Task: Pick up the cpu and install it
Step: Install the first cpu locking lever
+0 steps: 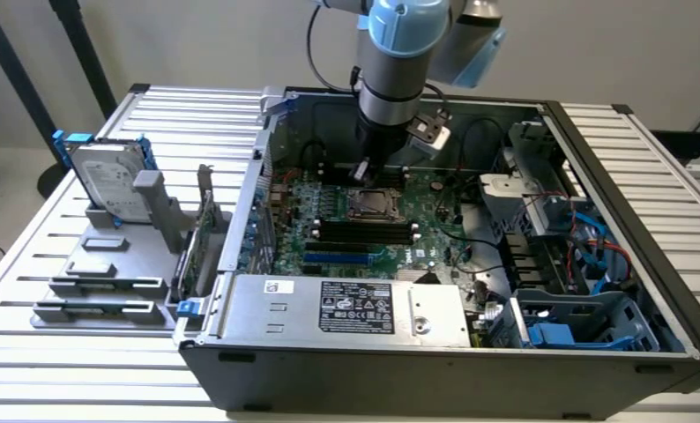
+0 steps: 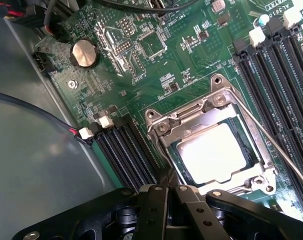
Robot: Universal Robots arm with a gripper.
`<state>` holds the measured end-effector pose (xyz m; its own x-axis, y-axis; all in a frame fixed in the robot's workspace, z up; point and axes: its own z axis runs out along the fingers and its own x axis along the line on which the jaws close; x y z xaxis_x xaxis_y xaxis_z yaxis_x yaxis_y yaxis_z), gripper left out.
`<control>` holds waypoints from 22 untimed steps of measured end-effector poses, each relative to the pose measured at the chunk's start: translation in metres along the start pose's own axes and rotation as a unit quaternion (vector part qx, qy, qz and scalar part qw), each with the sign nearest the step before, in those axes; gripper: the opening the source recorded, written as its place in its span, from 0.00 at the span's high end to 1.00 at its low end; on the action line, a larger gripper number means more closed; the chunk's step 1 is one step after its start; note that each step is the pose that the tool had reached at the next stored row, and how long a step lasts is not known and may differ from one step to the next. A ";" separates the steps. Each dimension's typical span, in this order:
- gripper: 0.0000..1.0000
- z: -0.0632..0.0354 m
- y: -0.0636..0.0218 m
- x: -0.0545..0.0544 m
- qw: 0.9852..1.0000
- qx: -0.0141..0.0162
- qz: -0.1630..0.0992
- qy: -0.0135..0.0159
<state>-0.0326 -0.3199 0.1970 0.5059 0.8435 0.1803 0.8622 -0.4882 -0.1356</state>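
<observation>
Black claw (image 2: 167,192) fills the foreground of the wrist view, clenched on nothing, hovering just beside the socket (image 2: 211,145). Open computer case (image 1: 444,352) sits on the slatted worktop (image 1: 44,291), green motherboard (image 1: 362,220) inside. And the cpu (image 2: 214,152) lies flat in that socket's metal frame, silver top showing. Power supply label (image 1: 356,308) unreadable.
</observation>
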 end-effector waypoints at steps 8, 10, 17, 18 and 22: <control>0.89 0.0000 0.0095 0.004 1.000 0.001 -0.003 0.000; 0.89 -0.0001 0.0125 0.005 1.000 0.001 -0.004 0.000; 0.89 0.0003 0.0160 0.007 1.000 0.001 -0.005 0.000; 0.89 0.0004 0.0160 0.007 1.000 0.001 -0.005 0.000; 0.89 0.0005 0.0160 0.007 1.000 0.003 -0.005 0.003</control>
<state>-0.0152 -0.3217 0.1956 0.4980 0.8468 0.1869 0.8667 -0.4790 -0.1392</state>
